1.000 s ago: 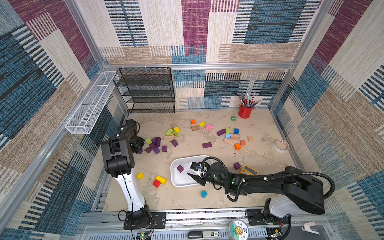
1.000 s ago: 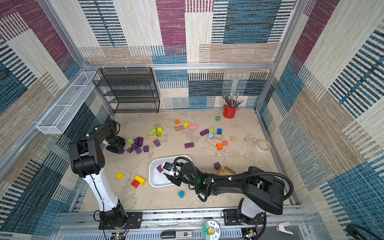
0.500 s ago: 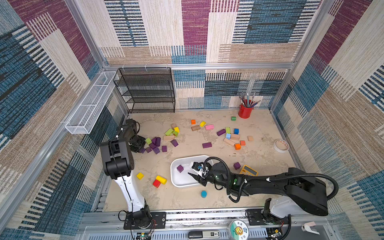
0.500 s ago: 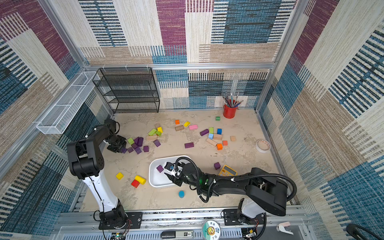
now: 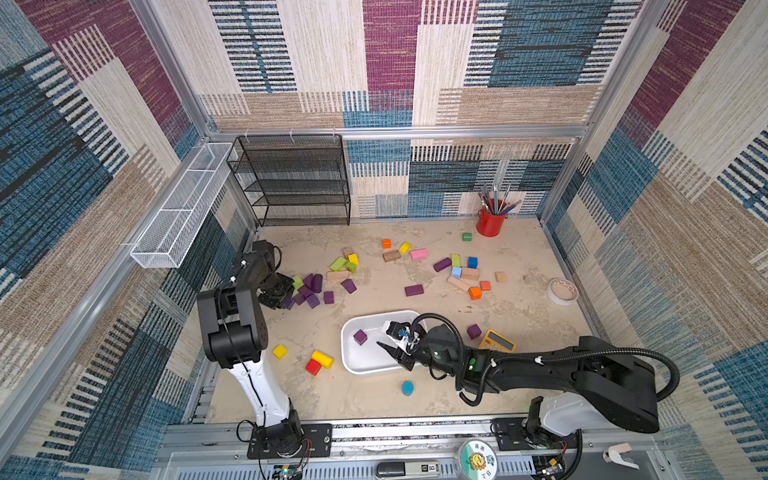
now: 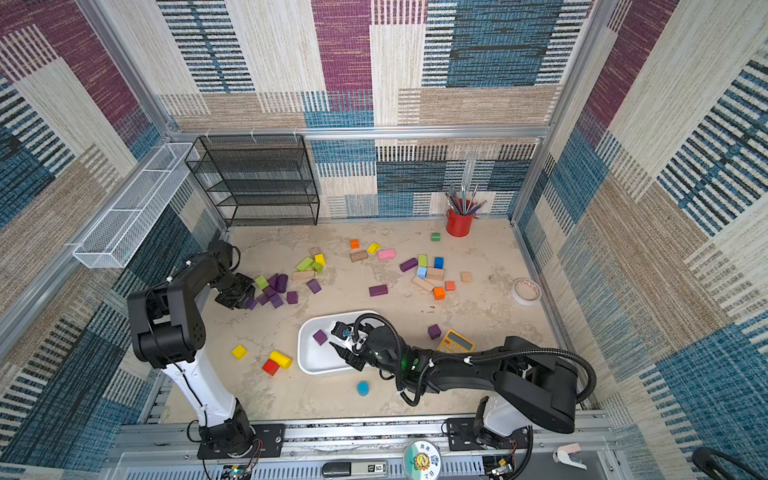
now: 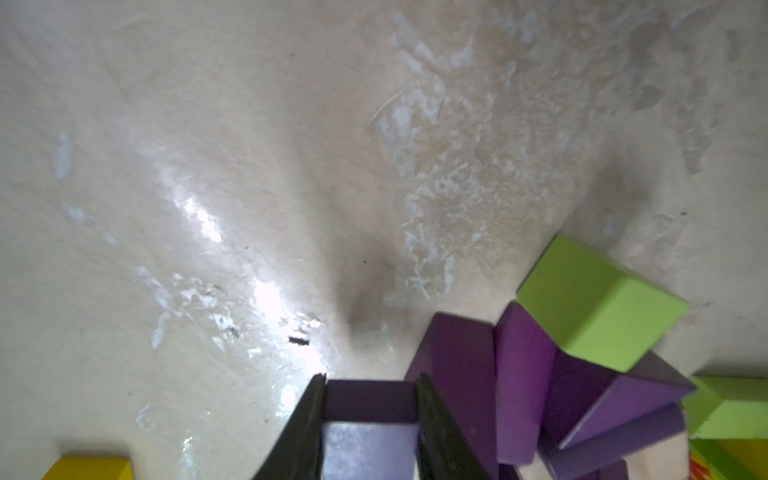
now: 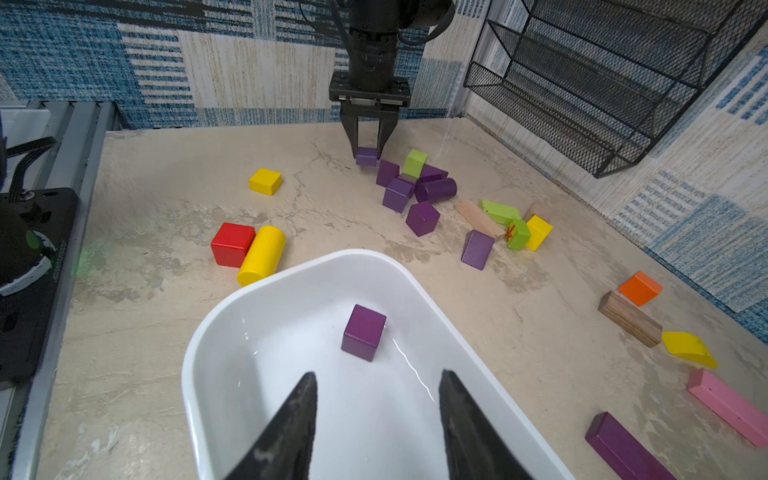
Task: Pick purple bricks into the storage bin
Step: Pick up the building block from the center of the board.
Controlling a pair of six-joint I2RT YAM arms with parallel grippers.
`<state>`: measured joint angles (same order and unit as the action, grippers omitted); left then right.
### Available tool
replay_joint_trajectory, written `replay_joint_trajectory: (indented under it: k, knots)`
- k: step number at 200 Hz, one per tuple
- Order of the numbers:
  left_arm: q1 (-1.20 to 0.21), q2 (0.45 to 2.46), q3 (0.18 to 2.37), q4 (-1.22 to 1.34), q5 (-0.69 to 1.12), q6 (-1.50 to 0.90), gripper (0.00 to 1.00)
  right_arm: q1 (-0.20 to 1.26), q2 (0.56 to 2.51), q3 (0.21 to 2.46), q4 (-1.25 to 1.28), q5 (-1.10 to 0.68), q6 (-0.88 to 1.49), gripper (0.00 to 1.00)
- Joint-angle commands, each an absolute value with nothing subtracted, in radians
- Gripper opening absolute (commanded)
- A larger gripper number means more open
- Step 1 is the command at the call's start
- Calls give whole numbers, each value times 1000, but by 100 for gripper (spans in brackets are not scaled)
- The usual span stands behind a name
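Marbled tabletop (image 5: 519,316), left claw (image 8: 367,150) still tight on purple brick (image 7: 370,444)

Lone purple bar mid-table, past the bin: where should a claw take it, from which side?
Take the purple bar at mid-length, across its two long side faces, straight down from above. It lies flat and alone, with room on both sides; end to end it likely outspans the claw. The open right claw, over the storage bin, looks nearer.
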<state>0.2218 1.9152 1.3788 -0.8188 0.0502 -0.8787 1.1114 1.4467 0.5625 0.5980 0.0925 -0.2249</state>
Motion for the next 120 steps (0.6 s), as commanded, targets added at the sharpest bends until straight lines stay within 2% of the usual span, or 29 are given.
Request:
replay_joint_trajectory:
  k: [1,65,120]
  knots:
    - [220,1887,1350,-823,25,-851,31,1112,1443,562,640,118,-212,49]
    - [206,1783,1268,-811,28,-835,30,1112,1446,564,646,121,-201,49]
    - [136,1695,1183,-805,40,-822,30,1106,1462,577,634,123,-190,49]
